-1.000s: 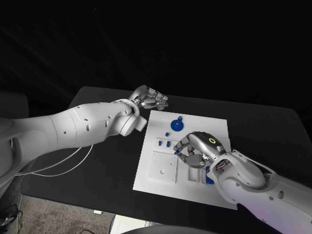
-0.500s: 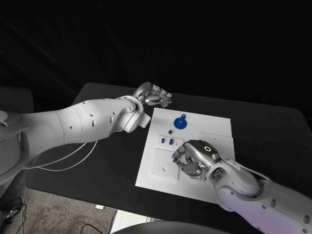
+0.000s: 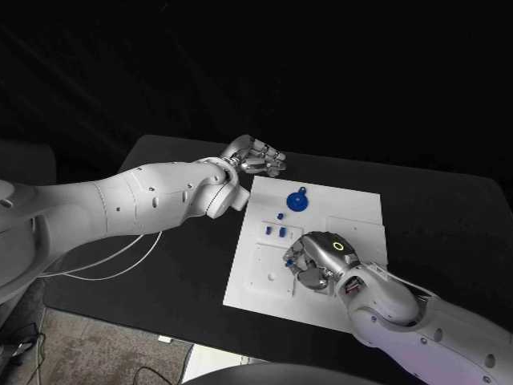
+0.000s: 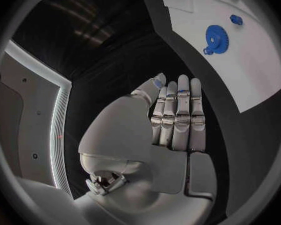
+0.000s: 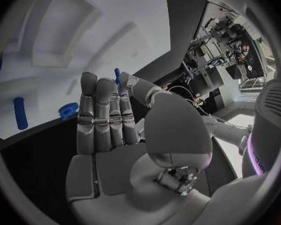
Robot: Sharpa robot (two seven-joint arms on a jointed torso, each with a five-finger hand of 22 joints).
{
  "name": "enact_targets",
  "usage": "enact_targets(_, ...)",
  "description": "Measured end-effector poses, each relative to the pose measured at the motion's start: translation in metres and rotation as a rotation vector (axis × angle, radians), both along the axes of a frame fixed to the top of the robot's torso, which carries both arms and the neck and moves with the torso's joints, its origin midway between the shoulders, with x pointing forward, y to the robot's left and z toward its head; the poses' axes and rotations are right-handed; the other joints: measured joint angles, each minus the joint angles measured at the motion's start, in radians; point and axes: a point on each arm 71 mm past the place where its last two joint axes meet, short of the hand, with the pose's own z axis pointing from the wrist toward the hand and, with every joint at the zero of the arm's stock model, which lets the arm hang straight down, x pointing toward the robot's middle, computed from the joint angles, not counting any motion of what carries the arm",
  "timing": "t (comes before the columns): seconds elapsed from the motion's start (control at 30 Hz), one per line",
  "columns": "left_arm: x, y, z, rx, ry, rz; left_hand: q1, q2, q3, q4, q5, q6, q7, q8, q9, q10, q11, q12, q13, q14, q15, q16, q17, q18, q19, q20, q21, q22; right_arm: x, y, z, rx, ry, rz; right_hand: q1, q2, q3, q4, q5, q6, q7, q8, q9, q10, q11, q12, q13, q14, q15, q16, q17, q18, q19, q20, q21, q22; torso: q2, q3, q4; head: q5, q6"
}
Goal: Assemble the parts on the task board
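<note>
The white task board lies mid-table. A blue gear sits at its far end, also visible in the left wrist view, with small blue pegs nearer the middle. My right hand hovers low over the board's near half. Its thumb and first finger pinch a thin blue peg. My left hand is raised off the board's far left corner with fingers together and thumb against them. A bluish spot shows at the thumb tip; whether it is a part is unclear.
Under the right hand the board has moulded recesses, with a blue peg and a small blue part beside them. The black table surrounds the board. A white cable trails off the table's left side.
The camera has shifted. My right hand has moved a little along the board toward its near edge. The left hand stays off the far left corner.
</note>
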Motion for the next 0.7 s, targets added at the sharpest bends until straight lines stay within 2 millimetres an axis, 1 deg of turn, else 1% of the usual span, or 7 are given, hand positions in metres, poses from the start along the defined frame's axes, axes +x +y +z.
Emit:
enact_targets(0.2, -0.001, -0.0019, 0.0001, -0.003, 0.001, -0.005, 0.0, 0.0, 0.0, 0.0, 0.0, 0.0, 0.0, 0.0, 0.0, 0.0, 0.0, 0.0, 0.0, 0.0, 0.0, 0.0, 0.0, 0.0, 0.0, 0.0, 0.0, -0.002, 0.0012, 0.0016, -0.0024, -0.011, -0.003, -0.015, 0.0, 0.0, 0.0, 0.0, 0.0, 0.0, 0.0, 0.0, 0.0, 0.005, -0.003, -0.003, 0.0, 0.0, 0.0, 0.0, 0.0, -0.001, 0.0, 0.0, 0.0, 0.001, 0.001, 0.0005, -0.0001, 0.001, -0.002)
enact_targets(0.27, -0.0014, -0.0023, 0.0002, -0.004, 0.002, -0.006, 0.0, 0.0, 0.0, 0.0, 0.0, 0.0, 0.0, 0.0, 0.0, 0.0, 0.0, 0.0, 0.0, 0.0, 0.0, 0.0, 0.0, 0.0, 0.0, 0.0, 0.0, -0.003, 0.0017, 0.0024, -0.003, -0.013, -0.003, -0.019, 0.0, 0.0, 0.0, 0.0, 0.0, 0.0, 0.0, 0.0, 0.0, 0.006, -0.002, -0.003, 0.0, 0.0, 0.0, 0.0, -0.001, -0.001, 0.004, -0.001, -0.004, 0.005, 0.001, 0.0012, -0.0001, 0.0, -0.002)
enact_targets(0.3, -0.0015, -0.0025, 0.0002, -0.005, 0.002, -0.007, 0.0, 0.0, 0.0, 0.0, 0.0, 0.0, 0.0, 0.0, 0.0, 0.0, 0.0, 0.0, 0.0, 0.0, 0.0, 0.0, 0.0, 0.0, 0.0, 0.0, 0.0, -0.003, 0.0019, 0.0028, -0.0033, -0.015, -0.004, -0.02, 0.0, 0.0, 0.002, -0.001, 0.0, 0.0, 0.0, 0.0, 0.0, 0.006, -0.002, -0.003, 0.0, 0.0, 0.0, 0.0, -0.002, -0.006, 0.007, -0.003, -0.004, 0.006, 0.001, 0.0011, -0.0001, 0.0, -0.002)
enact_targets(0.37, -0.0018, -0.0029, 0.0002, -0.006, 0.003, -0.008, 0.0, 0.0, 0.0, 0.0, 0.0, 0.0, 0.0, 0.0, 0.0, 0.0, 0.0, 0.0, 0.0, 0.0, 0.0, 0.0, 0.0, 0.0, 0.0, 0.0, 0.0, -0.003, 0.0023, 0.0035, -0.0037, -0.017, -0.004, -0.024, 0.0, 0.0, 0.006, 0.0, 0.0, 0.0, 0.0, 0.0, 0.0, 0.006, -0.002, -0.004, 0.0, 0.0, 0.0, 0.0, -0.002, -0.008, 0.007, -0.004, -0.005, 0.008, 0.001, 0.0012, 0.0, -0.001, -0.002)
enact_targets(0.6, -0.0026, -0.0035, 0.0003, -0.008, 0.004, -0.011, 0.0, 0.0, 0.0, 0.0, 0.0, 0.0, 0.0, 0.0, 0.0, 0.0, 0.0, 0.0, 0.0, 0.0, 0.0, 0.0, 0.0, 0.0, 0.0, 0.0, 0.0, -0.003, 0.0038, 0.0039, -0.0051, -0.025, -0.006, -0.037, 0.0, 0.0, 0.006, 0.0, -0.001, 0.0, 0.0, -0.001, 0.0, 0.006, -0.002, -0.004, 0.0, 0.0, 0.0, 0.0, -0.002, -0.01, 0.007, -0.004, -0.005, 0.008, 0.002, 0.0013, 0.0, 0.0, -0.004)
enact_targets(0.7, -0.0029, -0.0037, 0.0004, -0.009, 0.004, -0.011, 0.0, 0.0, 0.0, 0.0, 0.0, 0.0, 0.0, 0.0, 0.0, 0.0, 0.0, 0.0, 0.0, 0.0, 0.0, 0.0, 0.0, 0.0, 0.0, 0.0, 0.0, -0.003, 0.0045, 0.0038, -0.0058, -0.029, -0.007, -0.043, 0.0, 0.0, 0.006, 0.0, -0.001, 0.003, -0.003, 0.0, 0.0, 0.006, -0.002, -0.002, 0.0, 0.005, -0.001, 0.0, -0.003, -0.012, 0.011, -0.001, -0.005, 0.013, 0.002, 0.0013, 0.0, 0.002, -0.004)
